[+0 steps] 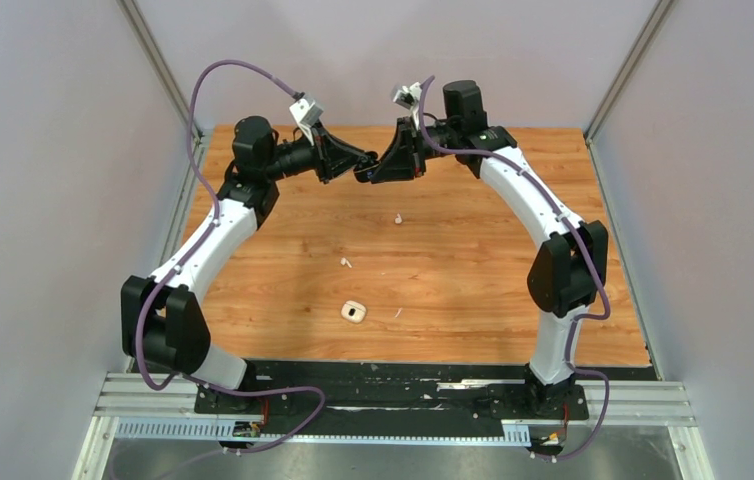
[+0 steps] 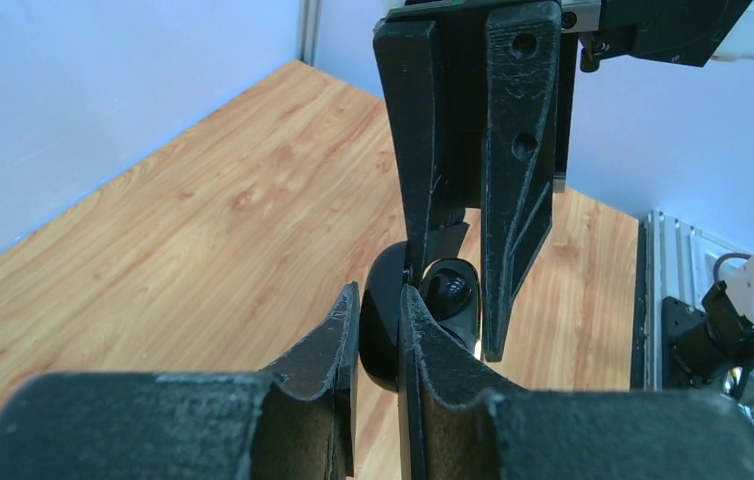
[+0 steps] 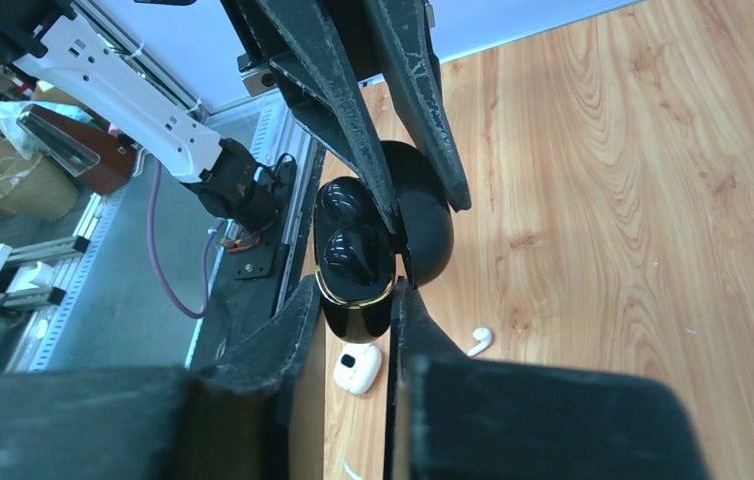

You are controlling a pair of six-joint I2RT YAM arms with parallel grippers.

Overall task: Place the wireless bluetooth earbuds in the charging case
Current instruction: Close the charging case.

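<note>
**Black case held between both tools, black earbuds seated**

I have the left tool (image 2: 380, 297) clenched on the raised lid (image 3: 428, 220) of the open black case (image 3: 353, 312), up off the tabletop (image 3: 603, 200). My right tool (image 3: 353, 288) meets it tip to tip. Its fingers press against either side of the case's lower half, so I read it as grasping the case too. Two black earbuds (image 3: 353, 250) sit in their wells between the right tool's fingers and the left tool's fingertips. Down on the tabletop, below and nearer the arm bases than both tools, a white earbud (image 3: 480, 340) lies just beside a small white case (image 3: 358, 368). From above I see one more white earbud under the tools.
</note>
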